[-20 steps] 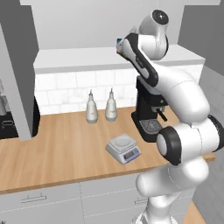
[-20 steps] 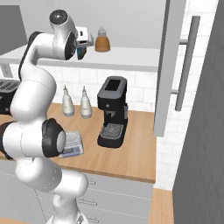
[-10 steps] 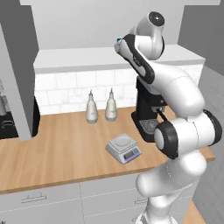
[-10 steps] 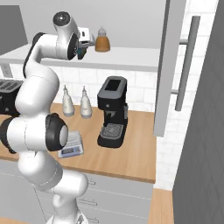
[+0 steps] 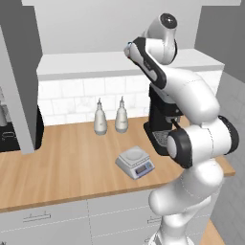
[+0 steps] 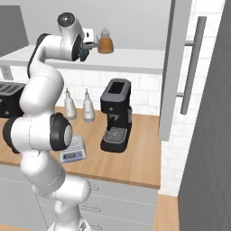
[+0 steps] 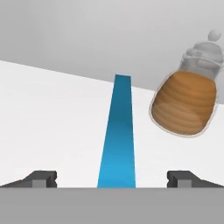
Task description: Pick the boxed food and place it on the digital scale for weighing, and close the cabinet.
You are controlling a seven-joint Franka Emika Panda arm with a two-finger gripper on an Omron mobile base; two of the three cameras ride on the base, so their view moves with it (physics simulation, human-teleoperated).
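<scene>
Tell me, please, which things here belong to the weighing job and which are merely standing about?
Job: boxed food between the open gripper fingertips; digital scale; cabinet, door open.
Standing about: amber jar, coffee machine, two bottles.

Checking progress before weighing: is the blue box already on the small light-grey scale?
No, the small light-grey scale has a bare top plate on the wooden counter.
</scene>
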